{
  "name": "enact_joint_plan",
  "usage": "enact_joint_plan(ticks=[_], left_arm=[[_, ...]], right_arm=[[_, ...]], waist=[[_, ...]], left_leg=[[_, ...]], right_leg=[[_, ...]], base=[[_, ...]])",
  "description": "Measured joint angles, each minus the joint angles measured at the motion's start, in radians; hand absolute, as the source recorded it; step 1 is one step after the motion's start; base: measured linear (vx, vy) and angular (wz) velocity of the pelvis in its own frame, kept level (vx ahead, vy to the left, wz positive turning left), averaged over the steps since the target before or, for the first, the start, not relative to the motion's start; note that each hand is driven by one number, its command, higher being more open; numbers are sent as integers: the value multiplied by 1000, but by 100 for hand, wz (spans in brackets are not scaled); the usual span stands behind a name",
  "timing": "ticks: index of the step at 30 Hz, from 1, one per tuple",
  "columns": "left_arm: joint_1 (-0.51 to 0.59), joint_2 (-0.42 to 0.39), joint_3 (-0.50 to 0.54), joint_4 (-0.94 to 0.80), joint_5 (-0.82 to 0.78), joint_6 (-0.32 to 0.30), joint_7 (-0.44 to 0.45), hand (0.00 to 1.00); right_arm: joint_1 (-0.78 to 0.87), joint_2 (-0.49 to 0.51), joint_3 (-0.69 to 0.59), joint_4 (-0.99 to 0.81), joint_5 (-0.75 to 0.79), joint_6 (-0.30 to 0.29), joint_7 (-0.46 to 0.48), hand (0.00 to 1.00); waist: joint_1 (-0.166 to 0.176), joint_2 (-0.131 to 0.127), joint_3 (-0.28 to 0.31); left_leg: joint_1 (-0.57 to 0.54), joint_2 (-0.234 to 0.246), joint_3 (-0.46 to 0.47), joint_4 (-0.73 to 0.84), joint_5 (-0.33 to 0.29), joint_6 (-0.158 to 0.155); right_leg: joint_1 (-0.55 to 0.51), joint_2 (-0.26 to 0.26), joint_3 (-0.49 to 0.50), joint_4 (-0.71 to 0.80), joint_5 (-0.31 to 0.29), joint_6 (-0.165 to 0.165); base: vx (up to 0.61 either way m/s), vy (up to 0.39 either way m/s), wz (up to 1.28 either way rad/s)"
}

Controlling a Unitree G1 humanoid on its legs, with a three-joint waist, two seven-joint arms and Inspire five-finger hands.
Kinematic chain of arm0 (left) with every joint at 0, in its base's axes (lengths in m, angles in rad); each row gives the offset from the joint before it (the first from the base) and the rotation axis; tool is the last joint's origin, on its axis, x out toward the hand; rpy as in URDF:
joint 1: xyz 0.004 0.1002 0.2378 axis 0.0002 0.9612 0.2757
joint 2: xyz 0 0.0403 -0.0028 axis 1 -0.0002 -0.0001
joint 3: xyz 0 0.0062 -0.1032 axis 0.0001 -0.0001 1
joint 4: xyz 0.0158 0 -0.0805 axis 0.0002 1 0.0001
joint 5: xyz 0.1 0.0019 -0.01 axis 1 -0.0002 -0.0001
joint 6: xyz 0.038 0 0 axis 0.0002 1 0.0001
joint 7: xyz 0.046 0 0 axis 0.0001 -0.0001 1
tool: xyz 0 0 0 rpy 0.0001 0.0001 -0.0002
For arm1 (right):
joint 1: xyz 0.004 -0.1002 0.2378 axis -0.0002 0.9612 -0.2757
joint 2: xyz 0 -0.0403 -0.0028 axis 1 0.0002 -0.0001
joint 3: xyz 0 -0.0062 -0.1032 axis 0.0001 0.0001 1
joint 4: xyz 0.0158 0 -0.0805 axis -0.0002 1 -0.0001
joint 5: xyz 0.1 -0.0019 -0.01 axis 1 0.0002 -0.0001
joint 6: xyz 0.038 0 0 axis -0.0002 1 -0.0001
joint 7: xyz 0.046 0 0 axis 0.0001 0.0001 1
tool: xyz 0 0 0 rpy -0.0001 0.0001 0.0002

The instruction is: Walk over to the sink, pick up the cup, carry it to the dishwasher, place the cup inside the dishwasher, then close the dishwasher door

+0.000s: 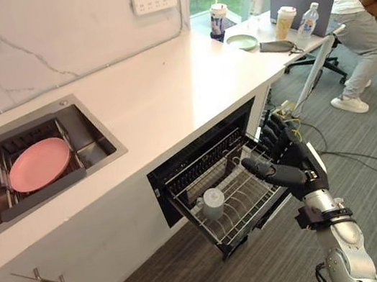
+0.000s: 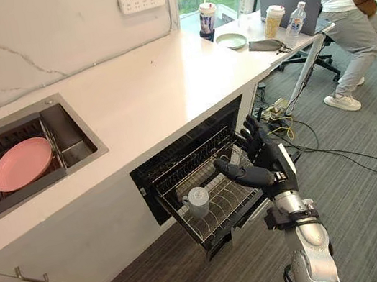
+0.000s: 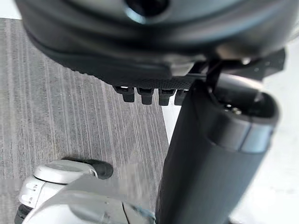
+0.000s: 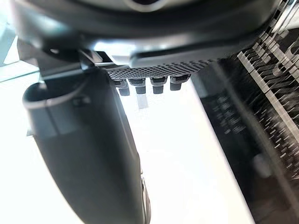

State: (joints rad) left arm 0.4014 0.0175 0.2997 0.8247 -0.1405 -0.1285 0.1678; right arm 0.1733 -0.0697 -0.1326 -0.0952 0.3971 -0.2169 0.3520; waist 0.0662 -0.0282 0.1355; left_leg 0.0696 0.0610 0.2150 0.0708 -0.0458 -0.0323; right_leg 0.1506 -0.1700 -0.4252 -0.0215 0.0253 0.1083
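A: Where is the cup sitting?

B: The cup [image 1: 212, 201] is resting in the rack [image 1: 257, 198], which is sticking out of the dishwasher [image 1: 197, 150] under the desk [image 1: 164, 87], right of the sink [image 1: 93, 139].

A: What are the hands doing?

B: The right hand [image 1: 290, 159] is hovering at the rack's right edge, fingers spread straight and gripping nothing. I cannot tell whether it is touching the wire. The left hand [image 3: 117, 56] is hanging relaxed above the floor [image 3: 70, 116], also holding nothing.

A: Which step is running?

B: Placing is looking finished and closing is coming next. I'm judging that the hand should be pushing the rack in, then shutting the dishwasher.
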Motion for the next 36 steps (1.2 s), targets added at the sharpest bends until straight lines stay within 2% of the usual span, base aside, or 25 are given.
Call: enact_joint_plan(ticks=[4, 6, 7, 8, 9, 10, 11, 12, 13, 14, 15, 16, 18, 20, 21, 22, 23, 24, 25, 26, 27, 28, 29, 32, 36], left_arm=[[8, -37, -4, -64, -1, 18, 34, 100], [10, -55, 2, -103, -4, 62, 55, 100], [-1, -52, 12, -121, 2, 88, 52, 100], [-26, -50, 33, -119, 27, 115, 42, 100], [-36, -54, 41, -122, 46, 127, 35, 100], [-43, -51, 44, -126, 85, 149, 2, 100], [-42, -38, 37, -158, 114, 166, -31, 100], [-41, -30, 31, -173, 127, 170, -45, 100], [-43, -23, 21, -193, 140, 186, -76, 100], [-56, -16, 18, -188, 142, 195, -89, 100], [-60, -9, -5, -188, 141, 213, -114, 100], [-63, -3, -34, -185, 142, 221, -138, 100], [-75, 0, -83, -177, 164, 220, -170, 100], [-84, 11, -124, -173, 182, 213, -200, 100], [-104, 21, -137, -161, 180, 212, -205, 100], [-123, 33, -151, -156, 174, 213, -211, 100], [-140, 51, -177, -156, 169, 213, -214, 100], [-154, 65, -199, -155, 168, 215, -215, 100], [-171, 87, -213, -154, 168, 222, -219, 100], [-178, 84, -214, -154, 168, 229, -230, 100], [-178, 83, -214, -154, 169, 234, -241, 100], [-174, 81, -221, -153, 170, 243, -258, 100], [-160, 70, -226, -148, 170, 256, -263, 100], [-140, 64, -208, -156, 163, 268, -287, 100], [-125, 53, -188, -160, 161, 248, -277, 100]], right_arm=[[-9, -9, 64, -73, 1, -21, -14, 100], [-15, -27, 97, -73, -17, -19, -18, 100], [-16, -38, 97, -74, -33, -14, -14, 100], [-20, -61, 71, -82, -31, -12, -13, 100], [-26, -78, 47, -81, -25, -10, -14, 100], [-34, -110, -7, -78, -14, 8, -25, 100], [-40, -113, -65, -77, 7, 24, -42, 100], [-43, -114, -91, -78, 17, 25, -49, 100], [-53, -118, -122, -82, 31, 24, -61, 100], [-57, -112, -129, -83, 33, 24, -68, 100], [-56, -104, -133, -87, 32, 26, -82, 100], [-49, -93, -131, -87, 32, 33, -93, 100], [-33, -83, -131, -86, 33, 58, -115, 100], [-25, -79, -125, -75, 37, 65, -121, 100], [-13, -73, -125, -71, 37, 64, -121, 100], [7, -64, -124, -71, 36, 62, -122, 100], [28, -53, -119, -72, 36, 58, -123, 100], [46, -41, -105, -77, 36, 57, -124, 100], [73, -33, -88, -100, 36, 58, -135, 100], [82, -29, -81, -118, 37, 57, -143, 100], [86, -27, -78, -133, 37, 57, -149, 100], [101, -20, -77, -177, 47, 53, -164, 100], [96, -19, -76, -197, 61, 39, -166, 100], [92, -17, -91, -243, 92, 24, -176, 100], [81, -17, -102, -286, 120, 19, -192, 100]], waist=[[11, 28, 15], [40, 57, 22], [39, 46, 14], [11, 34, 9], [5, 46, 12], [-8, 88, 6], [-33, 92, 2], [-40, 91, -3], [-48, 99, -11], [-53, 90, -8], [-56, 94, -12], [-61, 94, -11], [-71, 93, -11], [-87, 89, -8], [-97, 84, -5], [-114, 82, -3], [-129, 81, -2], [-144, 72, 4], [-156, 63, 8], [-159, 57, 4], [-160, 54, 1], [-159, 38, -9], [-155, 39, -15], [-142, 35, -17], [-133, 32, -28]], left_leg=[[-91, 4, -88, 75, -8, 4], [-106, -1, -101, 59, -14, 27], [-107, 12, -9, 36, -32, 82], [-143, 62, 155, 171, -68, 131], [-166, 111, 236, 294, -78, 148], [-167, 165, 364, 385, -84, 134], [-155, 149, 402, 345, -76, 119], [-137, 121, 387, 280, -69, 102], [-88, 64, 355, 113, -34, 35], [-66, 29, 342, 39, 3, 40], [-26, -11, 326, -89, 67, 51], [-6, -32, 306, -155, 98, 49], [-7, -42, 267, -161, 105, 51], [-6, -58, 231, -155, 102, 67], [-5, -68, 198, -152, 97, 80], [0, -79, 150, -147, 90, 96], [9, -81, 114, -147, 88, 105], [11, -81, 71, -143, 86, 108], [9, -82, 26, -137, 85, 109], [4, -88, 5, -136, 85, 109], [4, -95, -10, -136, 85, 109], [10, -122, -32, -138, 89, 104], [20, -134, -36, -143, 89, 99], [21, -127, -23, -136, 81, 97], [54, -110, 6, -136, 57, 83]], right_leg=[[8, 3, -103, -1, -1, -1], [7, 10, -133, 4, -9, -10], [12, 14, -143, -30, -7, -14], [24, -2, -195, -61, 0, -22], [30, -2, -229, -43, -4, -20], [43, 2, -281, 8, -29, 0], [48, -24, -333, 64, -69, 6], [45, -37, -351, 87, -86, 10], [33, -62, -385, 153, -119, 15], [27, -89, -402, 187, -135, 17], [8, -116, -408, 242, -150, 0], [0, -131, -409, 286, -159, -6], [-12, -163, -402, 367, -162, -12], [-52, -224, -354, 516, -152, -26], [-110, -266, -261, 656, -112, -88], [-192, -278, -113, 791, -33, -210], [-252, -239, 43, 861, -29, -219], [-288, -152, 190, 878, -89, -137], [-314, -45, 327, 847, -147, -81], [-318, 13, 386, 782, -175, -60], [-317, 38, 411, 723, -185, -50], [-305, 56, 418, 577, -182, -55], [-270, 46, 407, 508, -204, -57], [-180, 53, 397, 343, -207, -50], [-103, 72, 418, 228, -188, -39]], base=[[-42, -28, 69], [-74, -37, 58], [-13, -63, 117], [-13, -54, 138], [42, 41, 161], [38, 103, 159], [44, 165, 153], [0, 167, 136], [-10, 133, 88], [-49, 101, 82], [-69, 26, 62], [-72, 17, 55], [3, -21, 60], [55, 42, 64], [70, 106, 84], [81, 132, 111], [71, 97, 123], [66, 47, 134], [74, 4, 120], [73, -10, 94], [109, -16, 69], [153, -35, 51], [171, -28, 32], [116, -10, -7], [42, -35, -27]])
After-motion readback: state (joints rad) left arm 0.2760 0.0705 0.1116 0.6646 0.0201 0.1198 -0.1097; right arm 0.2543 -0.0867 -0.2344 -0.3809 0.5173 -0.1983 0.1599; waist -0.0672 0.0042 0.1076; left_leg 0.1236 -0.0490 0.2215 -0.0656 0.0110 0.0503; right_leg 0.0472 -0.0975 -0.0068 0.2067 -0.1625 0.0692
